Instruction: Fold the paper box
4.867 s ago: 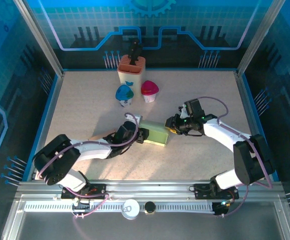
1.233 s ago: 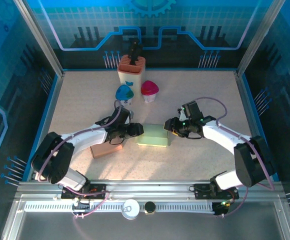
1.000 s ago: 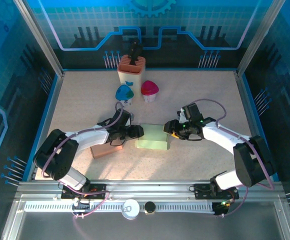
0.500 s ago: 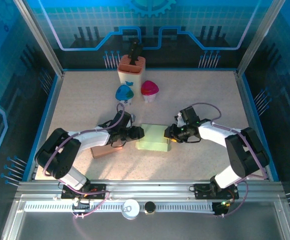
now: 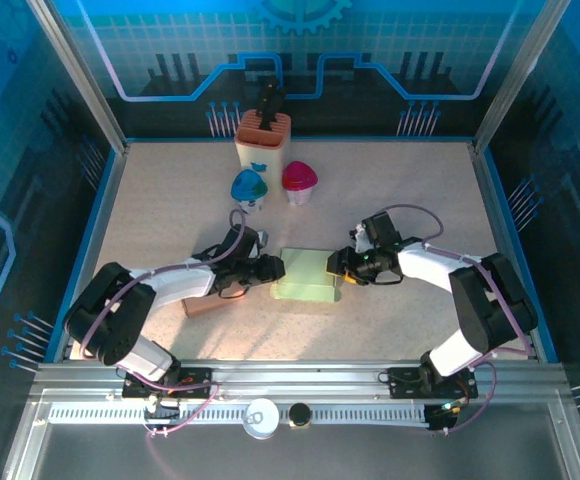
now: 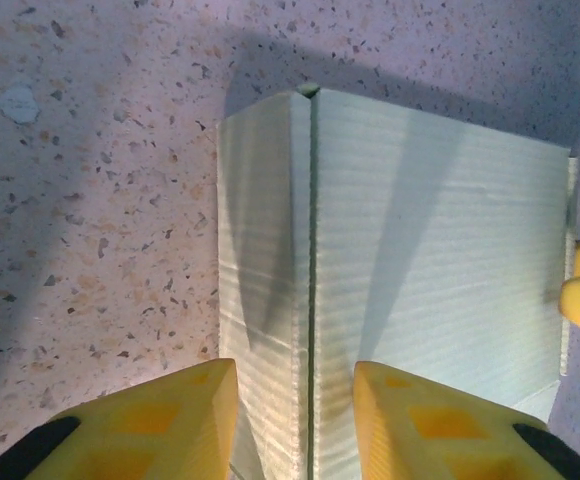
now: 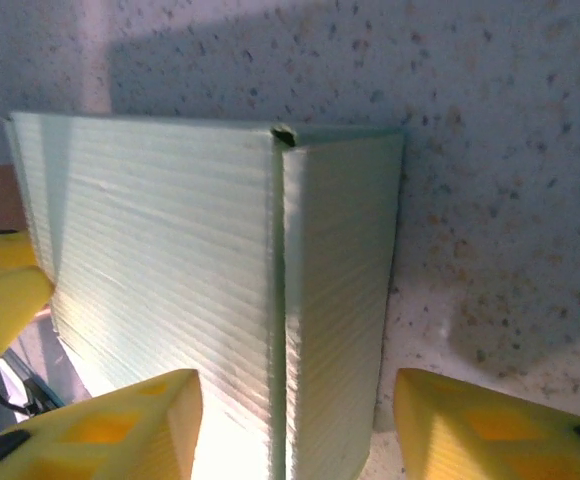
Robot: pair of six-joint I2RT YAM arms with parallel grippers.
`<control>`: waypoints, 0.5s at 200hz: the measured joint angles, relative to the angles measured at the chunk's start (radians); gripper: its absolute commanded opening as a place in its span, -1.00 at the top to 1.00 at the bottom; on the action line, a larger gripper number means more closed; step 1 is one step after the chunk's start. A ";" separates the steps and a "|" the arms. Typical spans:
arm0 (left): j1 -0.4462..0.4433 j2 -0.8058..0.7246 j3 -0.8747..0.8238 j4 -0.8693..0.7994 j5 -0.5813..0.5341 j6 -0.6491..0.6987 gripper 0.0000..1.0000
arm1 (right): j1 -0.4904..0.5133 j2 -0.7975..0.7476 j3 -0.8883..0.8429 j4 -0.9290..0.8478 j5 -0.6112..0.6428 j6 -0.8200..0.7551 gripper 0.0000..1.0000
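Table (image 5: pixel 160 210) carried the pale green paper box (image 5: pixel 308 275) about mid-table. Left gripper (image 6: pixel 295 398) sat at the box's left end, jaws partly apart over a seam, grip unclear. Right gripper (image 7: pixel 295 405) straddled the right end, released, one finger clear of the wall.

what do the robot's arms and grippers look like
The left arm and right arm have white links, black joints and looping purple cables. The left gripper and right gripper have blocky yellow fingers.

Blue cup (image 5: pixel 249 187) beside pink cup (image 5: pixel 299 181), near orange holder (image 5: pixel 263 140).
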 measured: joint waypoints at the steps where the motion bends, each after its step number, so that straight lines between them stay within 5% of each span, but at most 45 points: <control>1: 0.000 0.000 -0.001 0.002 0.001 0.000 0.34 | -0.003 0.000 -0.001 0.002 -0.003 -0.004 -0.18; 100: 0.039 0.004 -0.017 0.060 0.066 0.000 0.57 | -0.035 0.050 -0.008 0.063 -0.111 -0.053 -0.42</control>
